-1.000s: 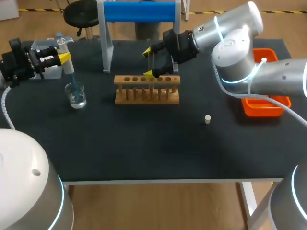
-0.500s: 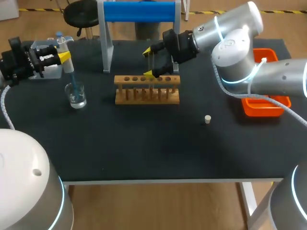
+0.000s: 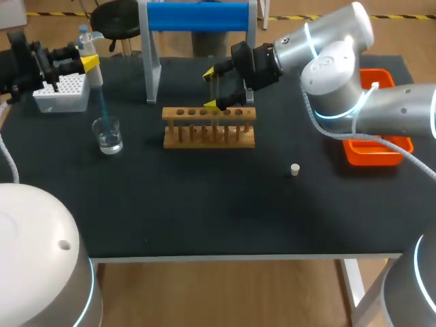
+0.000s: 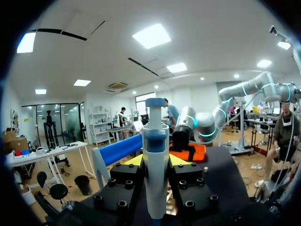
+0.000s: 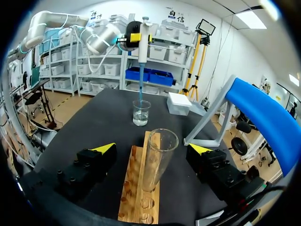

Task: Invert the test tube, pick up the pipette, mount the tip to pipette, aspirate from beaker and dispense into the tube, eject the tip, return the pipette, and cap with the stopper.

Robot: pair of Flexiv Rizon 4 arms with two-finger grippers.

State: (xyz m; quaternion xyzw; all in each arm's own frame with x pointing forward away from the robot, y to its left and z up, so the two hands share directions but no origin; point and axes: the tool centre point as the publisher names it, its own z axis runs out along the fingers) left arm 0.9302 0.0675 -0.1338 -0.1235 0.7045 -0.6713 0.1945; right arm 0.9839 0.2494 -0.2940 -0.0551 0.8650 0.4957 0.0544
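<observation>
My left gripper is shut on the white pipette at the table's far left and holds it upright. Its blue tip points down, ending about at the mouth of the glass beaker. The left wrist view shows the pipette clamped between the fingers of that gripper. My right gripper stands open around the test tube, which is upright in the wooden rack; neither finger touches it. The right wrist view also shows the beaker ahead of the right gripper. The small stopper lies right of the rack.
A white tip box sits at the far left, behind the beaker. The blue-topped stand rises behind the rack. An orange tray is at the right edge.
My left arm has lifted up and back with the pipette, raising the blue tip out of the beaker's water. The right arm has not moved.
</observation>
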